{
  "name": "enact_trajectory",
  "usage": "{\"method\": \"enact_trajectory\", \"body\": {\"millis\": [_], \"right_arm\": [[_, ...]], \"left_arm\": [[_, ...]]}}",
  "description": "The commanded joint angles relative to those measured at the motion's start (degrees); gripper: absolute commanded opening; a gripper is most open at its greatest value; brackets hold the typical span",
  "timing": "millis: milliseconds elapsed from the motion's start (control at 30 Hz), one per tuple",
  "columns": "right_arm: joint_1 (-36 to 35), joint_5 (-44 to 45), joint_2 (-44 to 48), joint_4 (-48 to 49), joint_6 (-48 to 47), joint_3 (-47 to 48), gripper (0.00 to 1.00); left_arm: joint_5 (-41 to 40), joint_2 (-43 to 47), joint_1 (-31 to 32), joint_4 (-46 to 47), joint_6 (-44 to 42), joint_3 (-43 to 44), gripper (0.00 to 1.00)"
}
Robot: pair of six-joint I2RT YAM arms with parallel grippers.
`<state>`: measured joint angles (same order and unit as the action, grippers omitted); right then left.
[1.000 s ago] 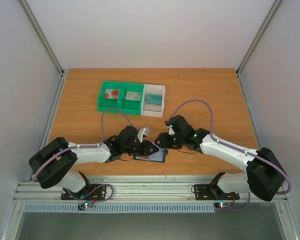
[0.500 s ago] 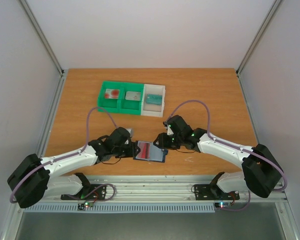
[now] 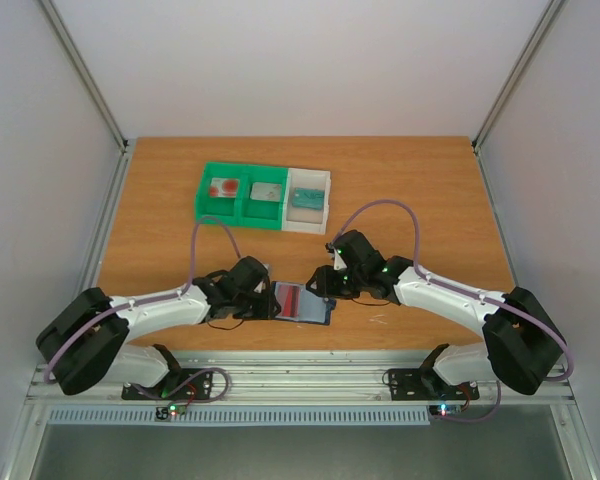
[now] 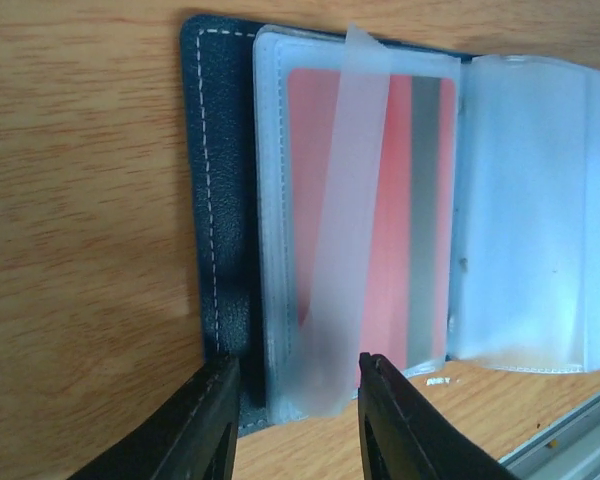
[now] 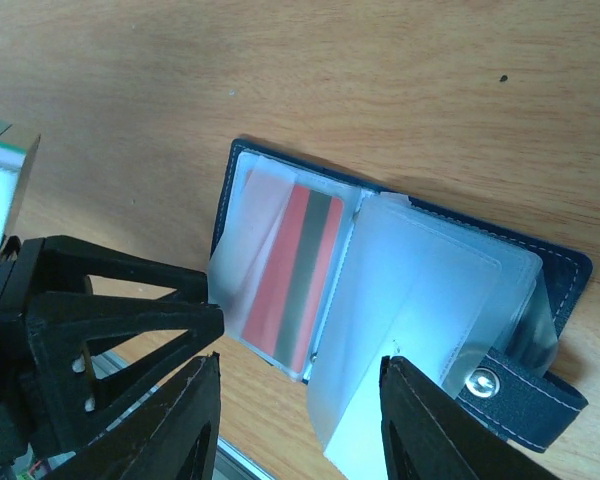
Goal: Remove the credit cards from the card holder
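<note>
Worktop point(image 3: 430, 200): orange-brown wood grain, lying beneath the fingers point(image 4: 195, 425). Compartment tray point(image 3: 230, 215): two green sections and one white section, set beyond the fingers, well apart from them. The middle green section holds a grey flat item point(image 3: 269, 191); the white section holds a teal item point(image 3: 306, 197). Aluminium rail point(image 3: 300, 378): nearer than the fingers, along the worktop's near edge.

left pincer point(image 4: 298, 380): drew back left | card holder point(image 4: 218, 200): credit card point(image 4: 400, 200) now exposed

Left claw point(image 4: 297, 380), right claw point(image 5: 300, 365) crowd card holder point(image 3: 302, 303); tray point(image 3: 225, 213) well apart.
</note>
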<state>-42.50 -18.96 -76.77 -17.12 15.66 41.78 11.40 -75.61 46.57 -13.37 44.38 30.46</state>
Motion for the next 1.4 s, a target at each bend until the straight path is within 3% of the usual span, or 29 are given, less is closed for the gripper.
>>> {"method": "enact_trajectory", "body": {"millis": [0,367,633,1367], "right_arm": [[-0.4,-0.1,0.0,0.5,0.2,0.6,0.44],[-0.5,-0.1,-0.3,0.9,0.2,0.0,0.43],[-0.5,-0.3,-0.4,0.9,0.2,0.0,0.43],[-0.5,-6.0,-6.0,7.7,7.0,1.3,0.39]], "left_arm": [[0.4,-1.4,-0.2,3.3,-1.5,2.6,0.33],[2.2,-1.9,-0.2,4.6,-2.0,2.8,0.23],[3.4,-1.3,-0.2,5.5,-2.4,2.9,0.01],[8.2,-1.2,1.8,16.1,-3.0,2.4,0.0]]}}
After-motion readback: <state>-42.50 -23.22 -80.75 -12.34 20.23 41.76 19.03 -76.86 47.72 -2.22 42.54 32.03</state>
